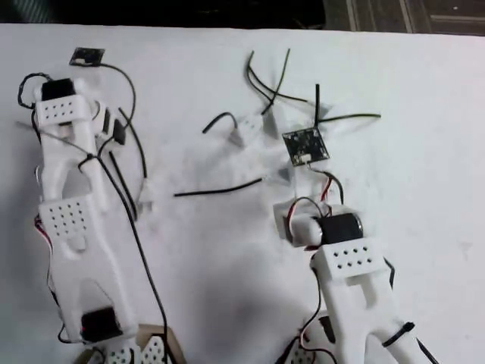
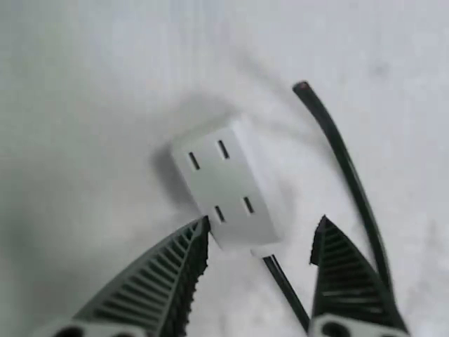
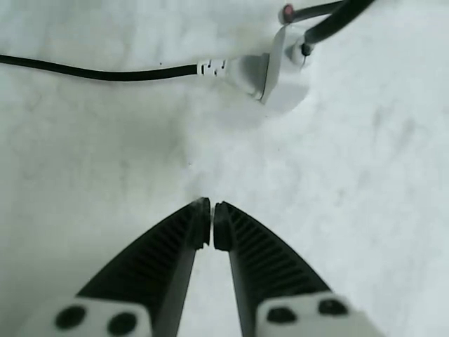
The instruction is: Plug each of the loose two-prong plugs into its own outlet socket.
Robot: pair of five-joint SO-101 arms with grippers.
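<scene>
Outlet socket block [image 2: 228, 182]: on the table [image 1: 424, 91] by my left arm, slotted face towards the wrist camera. A black cord [image 2: 344, 161] runs past it.
Left pincer [image 2: 261, 235]: wide open and empty. One tip is at the block's near corner, the other is apart from it, by the cord.
Two-prong plug [image 3: 270, 67]: flat on the table ahead of my right arm, well apart from that block. I can't see its prongs.
Right pincer [image 3: 212, 225]: all but closed, a sliver between the tips, holding nothing.
Risk, left: closing as it stands could catch only the corner and skid the light block, or pinch the cord instead.
Risk, mating: the stiff cords may twist the plug off line, so the prongs miss the slots.
Count: two arms. Four slots on the block, in two pairs. About five white cord ends [image 1: 244, 130] that I can make out from the high view; I can't tell plug from socket. Two small dark squares [image 1: 305, 145].
</scene>
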